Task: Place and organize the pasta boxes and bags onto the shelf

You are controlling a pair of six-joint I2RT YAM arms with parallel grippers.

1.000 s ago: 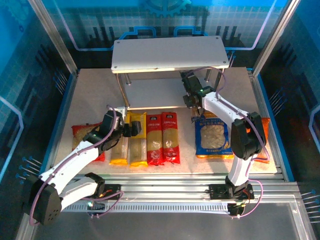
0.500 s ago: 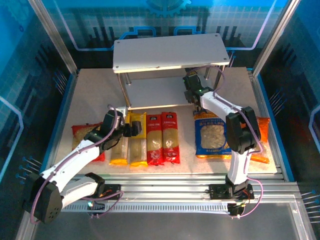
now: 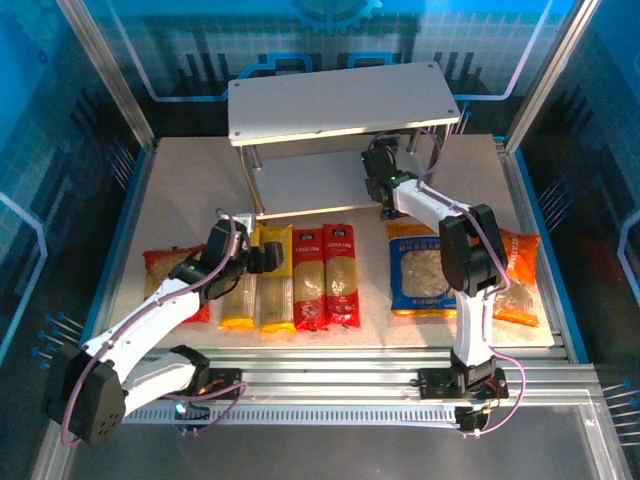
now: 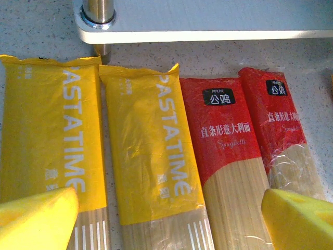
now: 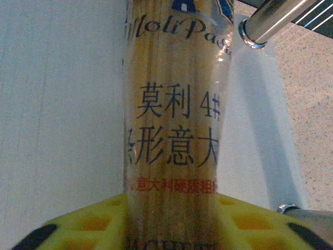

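Shelf [image 3: 340, 100]: two-tier stand of matte, pale grey-white boards with rounded corners, on thin shiny metal legs [image 4: 99, 10].

Right gripper [image 3: 381, 188] is in under the top board, above the smooth white lower board [image 5: 57, 104]. Straight ahead of its jaws a long, narrow spaghetti pack with a blue printed end [image 5: 174, 104] lies flat on that board. Its glossy clear film shows pale straight strands behind dark characters. A metal leg stands just right of the pack. Yellow waffle-patterned foam pads [image 5: 78, 226] sit close on either side of the pack's near end. Cannot tell whether they pinch it.

Left gripper [image 3: 258, 257]: jaws spread wide, nothing held, with blunt yellow foam fingertips [image 4: 36, 219] far apart. Below and ahead of these jaws, four packs lie flat and side by side on the speckled tabletop [image 3: 190, 190]. Two yellow crinkled-film spaghetti packs [image 4: 52, 130] lie on the left and two red spaghetti packs [image 4: 229, 140] on the right. Each turns clear lower down, showing its strands. Their far ends stop just short of the lower board's front edge.

Bags:
- A red pillow-shaped plastic bag [image 3: 160, 262] lies left of the left jaws, partly under that arm.
- A blue pillow bag with orange edges [image 3: 425, 270] lies on the near side of the right jaws, with short pale pasta visible.
- An orange bag [image 3: 525, 250] lies beside it to the right, partly hidden by the right arm.
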